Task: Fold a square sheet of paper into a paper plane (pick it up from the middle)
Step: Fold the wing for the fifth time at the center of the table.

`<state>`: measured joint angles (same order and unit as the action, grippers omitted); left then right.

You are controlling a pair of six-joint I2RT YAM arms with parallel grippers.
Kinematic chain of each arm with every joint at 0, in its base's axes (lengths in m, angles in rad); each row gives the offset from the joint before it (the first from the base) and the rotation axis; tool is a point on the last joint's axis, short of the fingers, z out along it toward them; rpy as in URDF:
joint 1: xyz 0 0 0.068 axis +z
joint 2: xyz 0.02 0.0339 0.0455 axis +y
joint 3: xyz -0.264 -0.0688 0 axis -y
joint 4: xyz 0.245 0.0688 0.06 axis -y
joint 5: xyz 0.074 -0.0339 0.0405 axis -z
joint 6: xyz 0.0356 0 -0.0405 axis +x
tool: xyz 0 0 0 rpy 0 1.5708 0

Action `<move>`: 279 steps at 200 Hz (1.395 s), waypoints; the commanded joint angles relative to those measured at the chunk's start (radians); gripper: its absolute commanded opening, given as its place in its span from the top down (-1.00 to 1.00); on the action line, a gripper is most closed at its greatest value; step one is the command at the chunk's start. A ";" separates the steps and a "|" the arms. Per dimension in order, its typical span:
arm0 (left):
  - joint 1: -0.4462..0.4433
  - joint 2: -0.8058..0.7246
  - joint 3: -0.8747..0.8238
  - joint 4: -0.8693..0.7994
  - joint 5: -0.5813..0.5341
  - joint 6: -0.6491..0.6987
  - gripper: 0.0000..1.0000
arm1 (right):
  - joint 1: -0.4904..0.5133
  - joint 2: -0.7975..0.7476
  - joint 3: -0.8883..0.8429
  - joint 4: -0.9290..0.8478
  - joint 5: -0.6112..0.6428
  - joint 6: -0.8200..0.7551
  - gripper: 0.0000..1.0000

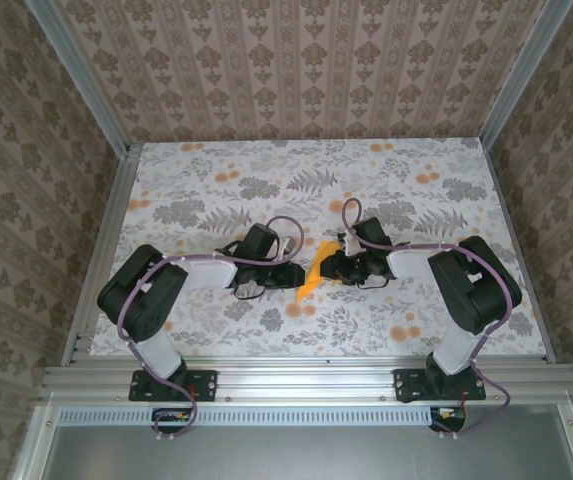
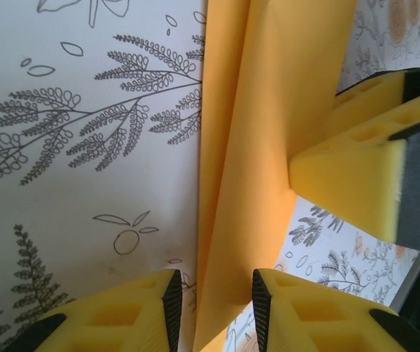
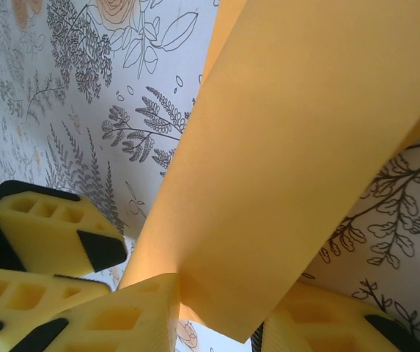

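1. Paper plane (image 1: 316,272) sits mid-bench (image 1: 216,160) between both arms; its ends are cut off in the wrist views.
2. Left fingers (image 2: 144,312) straddle it, gap showing on one side: released.
3. Right fingers (image 3: 122,317): paper hides the gap, can't tell.

Table cover (image 1: 266,180): white, flat, printed with grey ferns (image 2: 85,139), fine-line leaf sprigs and small orange flowers (image 1: 228,176). Walls (image 1: 296,60): three sides, beige damask wallpaper in vertical stripes. Aluminium posts (image 1: 81,75) at rear corners; ribbed aluminium rail (image 1: 306,378) along near edge; grey panel (image 1: 306,450) beyond it
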<state>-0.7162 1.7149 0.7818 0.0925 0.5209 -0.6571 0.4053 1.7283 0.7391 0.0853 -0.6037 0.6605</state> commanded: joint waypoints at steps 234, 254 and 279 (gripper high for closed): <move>-0.104 0.086 0.213 -0.266 -0.214 -0.068 0.47 | -0.009 0.057 -0.015 0.054 0.068 0.042 0.20; -0.111 0.090 0.220 -0.262 -0.206 -0.071 0.47 | -0.009 0.063 -0.011 0.054 0.074 0.052 0.26; -0.115 0.086 0.229 -0.263 -0.202 -0.074 0.47 | -0.010 0.063 0.002 0.014 0.111 0.062 0.40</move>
<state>-0.8234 1.7859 0.9764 -0.1436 0.3271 -0.7078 0.3988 1.7412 0.7437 0.1005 -0.6067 0.7238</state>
